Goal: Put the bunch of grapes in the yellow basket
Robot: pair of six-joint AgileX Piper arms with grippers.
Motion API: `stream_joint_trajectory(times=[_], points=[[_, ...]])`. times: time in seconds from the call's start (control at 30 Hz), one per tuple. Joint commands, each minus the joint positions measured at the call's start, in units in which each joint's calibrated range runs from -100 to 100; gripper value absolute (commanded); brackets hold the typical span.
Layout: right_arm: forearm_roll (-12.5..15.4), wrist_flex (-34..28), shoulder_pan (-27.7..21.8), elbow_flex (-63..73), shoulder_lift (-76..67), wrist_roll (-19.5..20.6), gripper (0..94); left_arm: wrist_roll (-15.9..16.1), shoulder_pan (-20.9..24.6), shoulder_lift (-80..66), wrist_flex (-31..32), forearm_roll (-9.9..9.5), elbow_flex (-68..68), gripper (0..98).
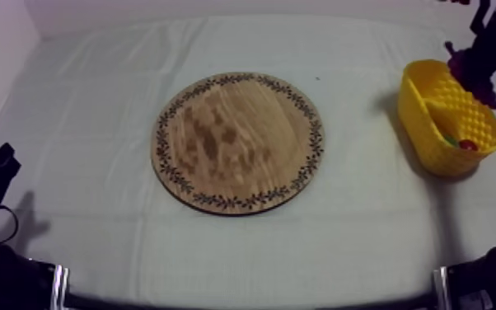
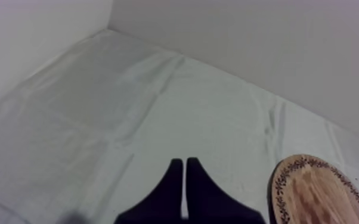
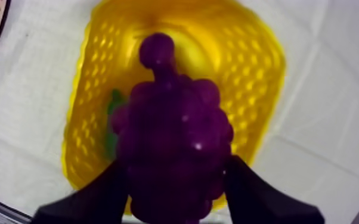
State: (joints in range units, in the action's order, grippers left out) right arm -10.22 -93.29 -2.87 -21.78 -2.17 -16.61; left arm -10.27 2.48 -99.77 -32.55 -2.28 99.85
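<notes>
My right tool (image 3: pixel 176 184) is clamped on the grapes (image 3: pixel 173 119), holding them right over the basket (image 3: pixel 259 65), well apart from the board (image 1: pixel 239 142), so letting go should land them inside. Left tool (image 2: pixel 185 170) sits pinched narrow, out of the way.

The wooden board (image 1: pixel 239 142) lies flat and bare in the middle, so a gripper can pass low over it, and the cloth (image 1: pixel 95 99) to its left, near and far sides is open room. At the far right the yellow basket (image 1: pixel 420 115) stands with raised walls; its mouth is blocked by the right gripper (image 3: pixel 179 179), closed round the bunch of grapes (image 3: pixel 173 131) just above it, and a small red fruit (image 1: pixel 468 145) and a green thing (image 3: pixel 111 128) lie inside. The left gripper (image 2: pixel 185 173), fingers together, sits low at the near left, well apart from the board.
</notes>
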Motion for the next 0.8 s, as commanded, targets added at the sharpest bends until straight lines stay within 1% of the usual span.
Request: stream_joint_trajectory(times=[0.0, 0.23, 0.53, 0.6, 0.7, 0.77], points=[[0.25, 1.02, 0.15, -1.31, 1.63, 0.48, 40.3, -0.01, 0.01, 0.03, -0.03, 0.01, 0.04, 0.0], [1.44, 4.64, -0.27, -2.01, 8.00, 2.51, 42.4, -0.01, 0.01, 0.03, -0.03, 0.01, 0.04, 0.0], [1.84, 7.35, -0.77, -1.86, 13.03, 4.71, 60.6, -0.01, 0.01, 0.03, -0.03, 0.01, 0.04, 0.0], [1.86, 7.44, -0.95, -1.69, 13.38, 4.77, 63.1, -0.01, 0.01, 0.03, -0.03, 0.01, 0.04, 0.0], [1.86, 7.33, -1.34, -1.05, 12.94, 4.62, 62.0, -0.01, 0.01, 0.03, -0.03, 0.01, 0.04, 0.0], [1.90, 7.14, -1.62, -0.35, 11.95, 4.47, 57.4, -0.01, 0.01, 0.03, -0.03, 0.01, 0.04, 0.0]])
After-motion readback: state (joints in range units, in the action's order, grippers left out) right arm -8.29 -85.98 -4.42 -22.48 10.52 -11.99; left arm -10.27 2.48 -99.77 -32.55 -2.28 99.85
